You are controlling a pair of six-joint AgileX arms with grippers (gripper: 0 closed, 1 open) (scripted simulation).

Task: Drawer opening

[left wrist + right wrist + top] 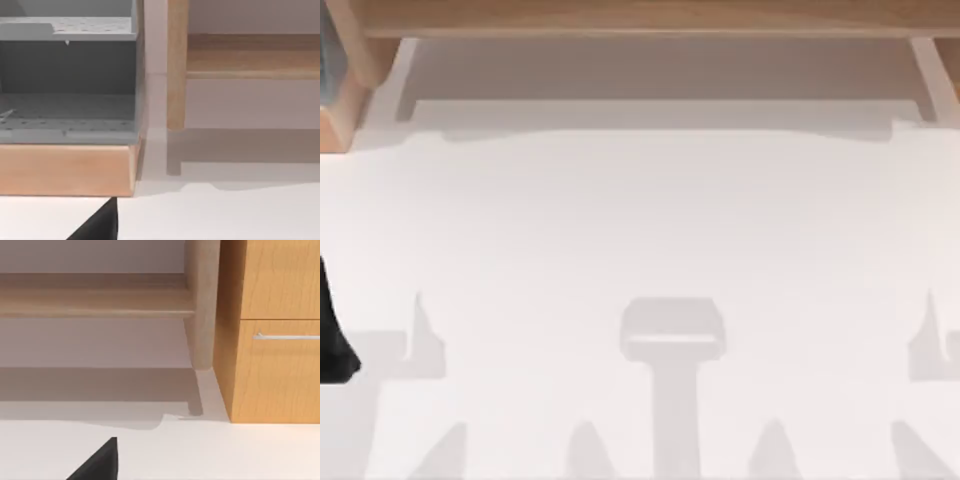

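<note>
**Drawer cabinet ahead of the right tool, both tools near the bench's front**

From above, the white bench (640, 220) is seen with a dark part of the left arm (332, 335) at its left edge.

In the left wrist view, a grey shelf unit (67, 75) on a wooden base is faced; whether the left tool (97, 225) is apart or together cannot be told.

In the right wrist view, the wooden drawer (280, 370) with its metal handle (287, 336) is seen shut, well apart from the right tool (97, 465), whose state cannot be told.
</note>
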